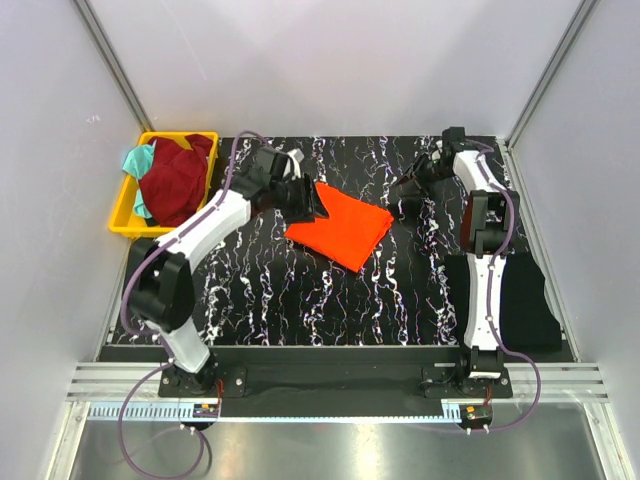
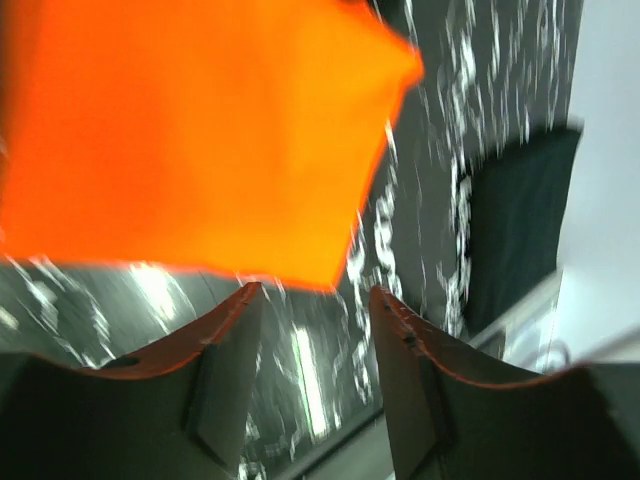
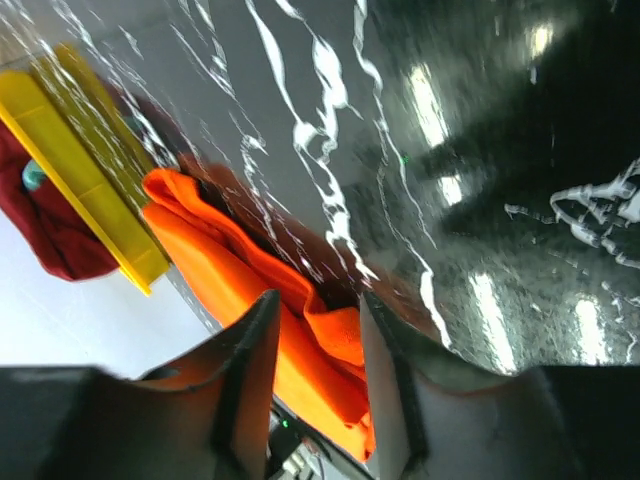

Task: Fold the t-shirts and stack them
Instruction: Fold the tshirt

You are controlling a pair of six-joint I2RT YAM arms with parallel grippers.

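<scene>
Black marble-veined table [image 1: 300, 300], white walls on three sides. The orange t-shirt [image 1: 338, 228] is seen folded into a compact, skewed rectangle approx. mid-table, a little toward the far edge. The maroon t-shirt [image 1: 178, 180] and teal t-shirt [image 1: 137, 160] are heaped unfolded in the yellow bin [image 1: 122, 208] at far left. A black cloth [image 1: 528, 295] is laid at the right edge, beside the right arm.

The left gripper [image 2: 315, 295] is moving high above the orange shirt's far-left part, jaws parted to a moderate width w/ nothing btw. them. Bare table is seen through the gap. The right gripper [image 3: 318, 300] is held near the shirt's right corner, jaws likewise parted. Orange cloth is seen beyond the gap but no pinch is shown, so it is judged empty.

Risks, as judged:
- The fold could be undone if a fingertip is dragged over the top layer, esp. on the right, where the tips are closest to the hem.
- Layers look loose in the right wrist view, so one could be peeled open by a snag.
- The shirt is set askew, so later shirts stacked on it may be laid off-square and slide.
- Maroon and teal are tangled, so both may be lifted at once and the bin dragged or tipped.
</scene>
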